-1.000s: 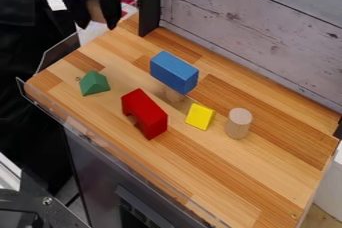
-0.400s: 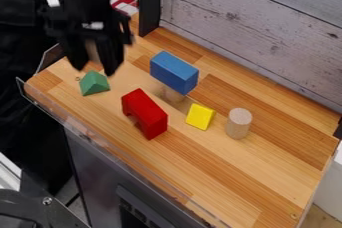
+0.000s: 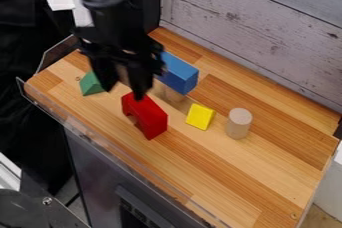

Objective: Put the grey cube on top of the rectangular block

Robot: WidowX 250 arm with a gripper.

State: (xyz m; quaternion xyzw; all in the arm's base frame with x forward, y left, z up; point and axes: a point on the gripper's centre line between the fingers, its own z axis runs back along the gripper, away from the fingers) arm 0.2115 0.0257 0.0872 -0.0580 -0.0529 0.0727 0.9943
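Observation:
My gripper (image 3: 123,90) hangs over the left part of the wooden counter, just up and left of the red arch block, in front of part of the green triangular block. Between its fingers is a dull tan-grey block (image 3: 123,75), mostly hidden by them; its full shape cannot be told. The blue rectangular block (image 3: 179,74) lies to the gripper's right, raised on a wood-coloured piece (image 3: 174,95), its left end partly covered by the gripper.
A red arch block (image 3: 145,115) stands below the gripper, and a green triangular block (image 3: 91,85) is at its left. Further right are a yellow block (image 3: 200,116) and an upright wooden cylinder (image 3: 238,123). Clear edging (image 3: 87,133) runs along the counter's lower left side.
The gripper has come down and to the right from the upper left corner, carrying the tan-grey block. The blocks on the counter have stayed where they were.

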